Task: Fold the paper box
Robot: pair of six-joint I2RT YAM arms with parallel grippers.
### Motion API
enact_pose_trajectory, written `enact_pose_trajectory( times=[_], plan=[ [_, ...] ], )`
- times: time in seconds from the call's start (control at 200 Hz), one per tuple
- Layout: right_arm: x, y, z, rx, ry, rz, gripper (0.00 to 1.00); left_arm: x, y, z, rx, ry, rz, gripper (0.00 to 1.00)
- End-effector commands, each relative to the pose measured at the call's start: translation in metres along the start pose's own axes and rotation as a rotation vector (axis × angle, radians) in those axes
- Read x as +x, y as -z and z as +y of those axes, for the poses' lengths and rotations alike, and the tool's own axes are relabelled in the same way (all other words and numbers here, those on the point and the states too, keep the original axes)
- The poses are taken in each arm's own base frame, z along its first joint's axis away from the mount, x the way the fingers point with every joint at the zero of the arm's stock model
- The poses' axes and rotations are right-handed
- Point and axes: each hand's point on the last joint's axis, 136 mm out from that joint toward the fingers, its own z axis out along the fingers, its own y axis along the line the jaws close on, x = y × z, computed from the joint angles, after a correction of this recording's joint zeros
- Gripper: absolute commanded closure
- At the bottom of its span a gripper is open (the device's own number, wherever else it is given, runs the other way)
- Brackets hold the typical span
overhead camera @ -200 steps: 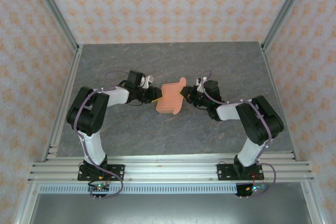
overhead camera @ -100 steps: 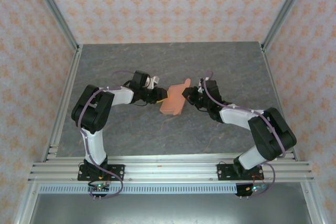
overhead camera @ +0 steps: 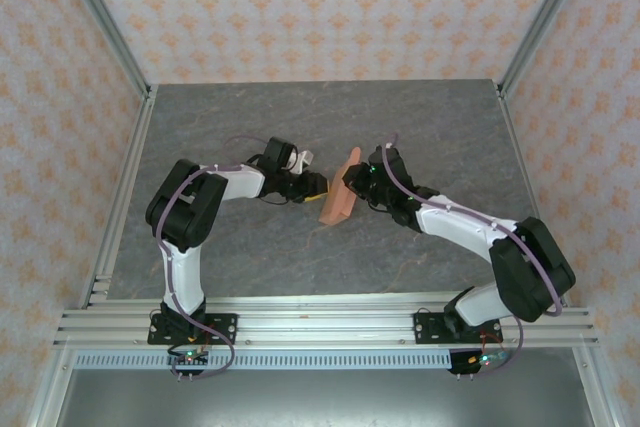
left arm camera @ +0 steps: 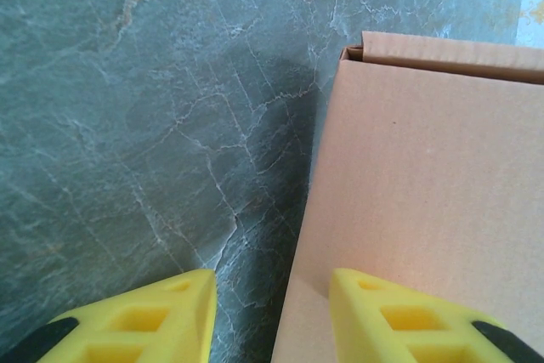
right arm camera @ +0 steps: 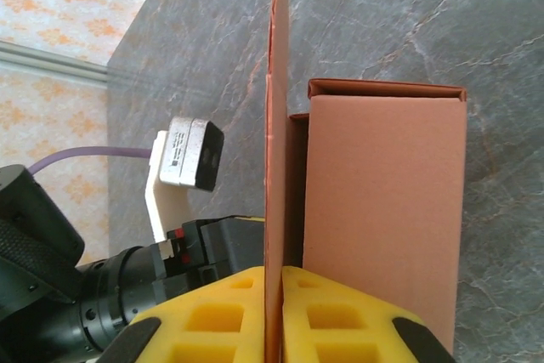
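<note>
Left gripper (overhead camera: 312,185): jaws apart, clamping nothing; in its wrist view one edge of the paper box (overhead camera: 338,199) lies between the yellow fingers. The box is mid-table (overhead camera: 250,117), tipped up on edge between the two grippers, partly formed, with one flap standing free. Right gripper (overhead camera: 357,179): pinched tight on that thin flap, seen edge-on from its wrist. Judgement: the step in hand looks like bringing the flap over. The right should hold the flap steady, and the left should square up and close on the box wall before any push, or the light card may buckle or slide. Count: one box, one table, two grippers, two arms.
</note>
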Motion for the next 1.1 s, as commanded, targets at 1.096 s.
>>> enact_pose_trajectory(
  times=[1.096],
  plan=[
    [-0.010,-0.016,-0.015,0.228,0.023,-0.132,0.91,0.011,-0.023,0.023,-0.215,-0.086,0.053,0.54]
  ],
)
